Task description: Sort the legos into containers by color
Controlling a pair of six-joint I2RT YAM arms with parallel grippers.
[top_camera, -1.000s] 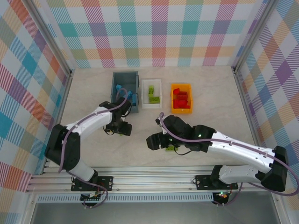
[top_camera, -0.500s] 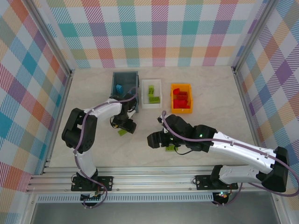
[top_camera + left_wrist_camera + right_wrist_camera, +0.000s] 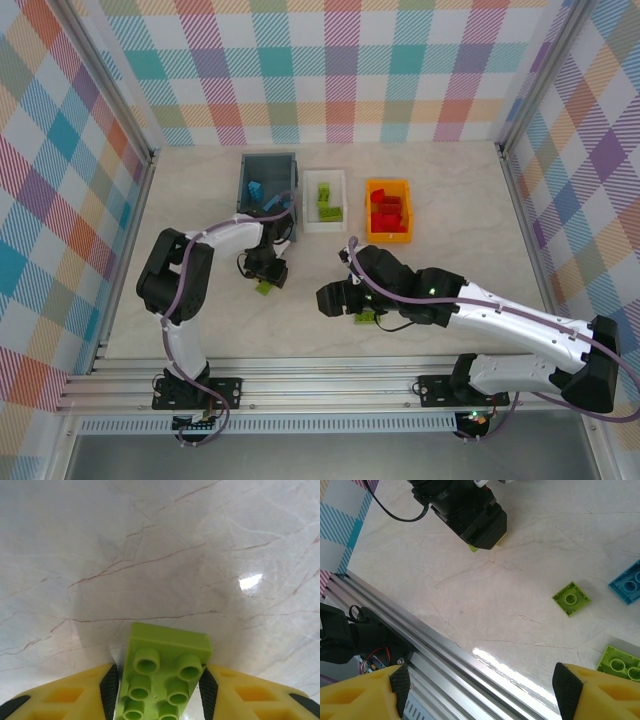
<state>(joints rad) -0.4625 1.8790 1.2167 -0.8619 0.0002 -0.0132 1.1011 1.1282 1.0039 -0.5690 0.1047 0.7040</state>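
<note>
1. Lime green brick (image 3: 167, 672): studs up, two rows showing, between the closing black pads (image 3: 109, 687) of the left hand (image 3: 268, 272). Cannot tell whether its underside touches the counter (image 3: 150, 555).
2. Top view: that brick sits just on the near side of the slate bin (image 3: 243, 180), outside its near wall.
3. Bin contents:
   - The slate bin holds light blue bricks (image 3: 256, 190).
   - The white bin (image 3: 326, 225) beside it holds green bricks (image 3: 325, 200).
   - The orange-yellow bin (image 3: 388, 238), next along to the right, holds red bricks (image 3: 388, 212).
4. Right hand (image 3: 335, 300): yellow fingers (image 3: 360, 695) spread wide apart with nothing between them. It is over mid-counter, nearer the arm bases than the white bin.
5. Right wrist view, loose on the counter:
   - a small square green brick (image 3: 571, 598);
   - a blue brick (image 3: 627, 582) at the right edge;
   - a larger green brick (image 3: 622, 664) at the lower right.
6. A metal rail (image 3: 445, 665) runs along the counter's near edge.
</note>
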